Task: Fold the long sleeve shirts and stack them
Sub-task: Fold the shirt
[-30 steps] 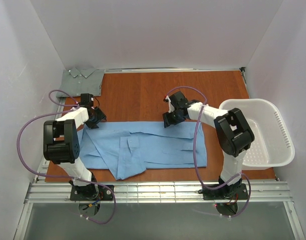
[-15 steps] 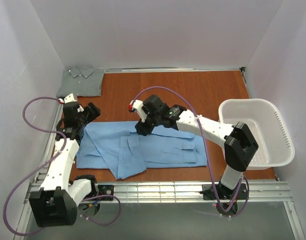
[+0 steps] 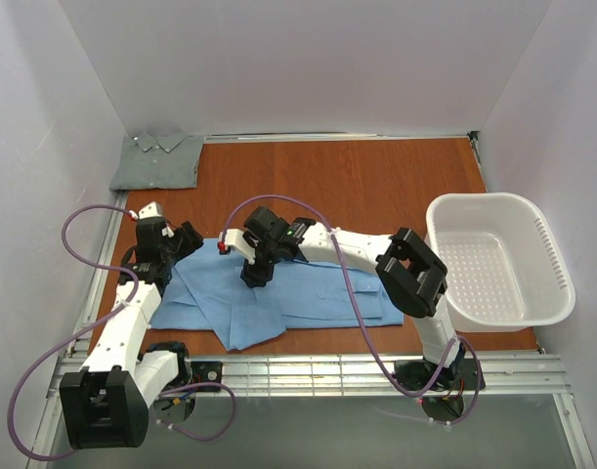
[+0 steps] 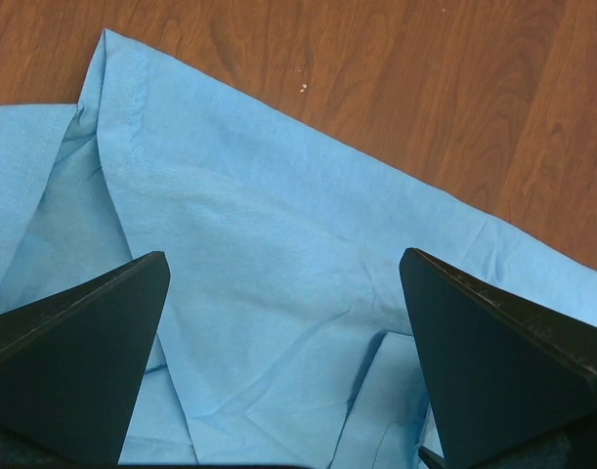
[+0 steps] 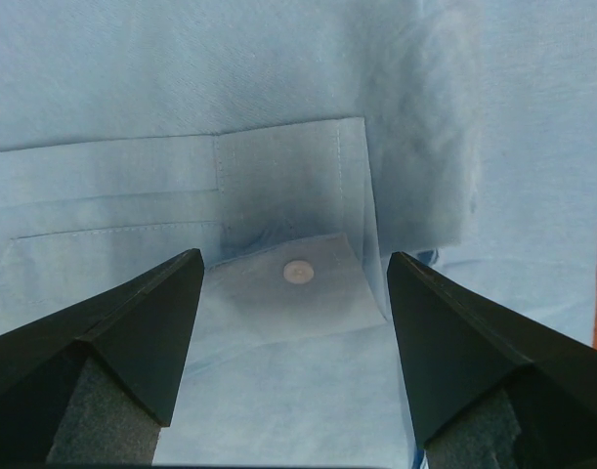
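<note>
Lying flat beneath right tool (image 3: 255,273), light blue shirt (image 3: 322,293)

The top camera looks down on the whole table (image 3: 376,186) from high above and behind its near edge. Each wrist camera looks steeply down, very close, on the light blue shirt (image 3: 318,293). The left takes in the shirt's far left corner and bare wood, the right a button (image 5: 296,272) nearer its middle, and both patches lie within the top view.

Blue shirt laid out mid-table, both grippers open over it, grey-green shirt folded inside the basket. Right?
No: top view shows the grey-green shirt folded in the far-left corner, not in the basket. Rest holds: blue shirt laid out, left gripper and right gripper open over it.
</note>
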You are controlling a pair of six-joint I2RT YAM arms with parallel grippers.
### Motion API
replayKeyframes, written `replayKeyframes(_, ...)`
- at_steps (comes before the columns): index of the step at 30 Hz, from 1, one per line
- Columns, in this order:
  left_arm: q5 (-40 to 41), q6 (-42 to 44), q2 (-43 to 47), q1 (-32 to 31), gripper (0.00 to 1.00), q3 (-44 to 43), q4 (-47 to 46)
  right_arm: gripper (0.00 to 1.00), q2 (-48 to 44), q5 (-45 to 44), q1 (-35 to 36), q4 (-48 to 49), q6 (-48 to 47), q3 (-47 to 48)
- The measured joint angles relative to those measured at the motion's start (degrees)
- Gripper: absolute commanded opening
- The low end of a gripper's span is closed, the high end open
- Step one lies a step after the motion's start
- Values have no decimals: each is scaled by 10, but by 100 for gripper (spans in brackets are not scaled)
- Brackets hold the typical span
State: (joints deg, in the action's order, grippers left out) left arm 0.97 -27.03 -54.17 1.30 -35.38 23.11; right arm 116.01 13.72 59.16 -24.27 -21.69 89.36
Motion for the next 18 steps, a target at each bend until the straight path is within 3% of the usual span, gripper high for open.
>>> replayKeyframes(10, 7, 0, -17, 0, 89, 0, -9, 68, 40, 13, 1, -2, -24, 15)
replayKeyframes(18, 7, 0, -17, 0, 88, 0, -10, 34, 41, 26, 1, -17, -29, 17)
